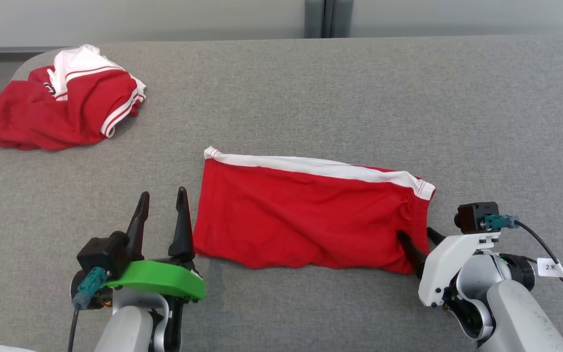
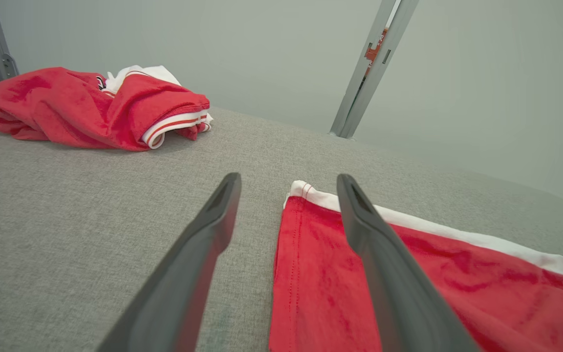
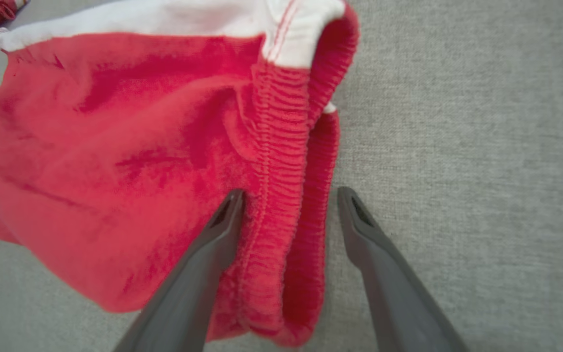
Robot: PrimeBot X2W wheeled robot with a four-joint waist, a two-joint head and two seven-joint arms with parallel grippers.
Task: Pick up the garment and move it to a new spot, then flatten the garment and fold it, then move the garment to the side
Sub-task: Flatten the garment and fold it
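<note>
The garment (image 1: 306, 215) is a pair of red shorts with a white stripe along its far edge, lying flat in the middle of the grey table. My left gripper (image 1: 162, 193) is open just off the shorts' left edge; in the left wrist view its right finger (image 2: 384, 254) hangs over the red cloth (image 2: 457, 274). My right gripper (image 1: 416, 233) is open at the shorts' right end. In the right wrist view its fingers straddle the gathered elastic waistband (image 3: 281, 161), the gripper (image 3: 291, 191) low over it, one finger above the cloth and the other above the table.
A crumpled pile of red and white clothes (image 1: 61, 107) lies at the table's far left corner, also seen as a pile (image 2: 91, 107) ahead of the left wrist. The padded table (image 1: 311, 88) ends at a rounded left edge. A metal post (image 2: 369, 68) stands behind.
</note>
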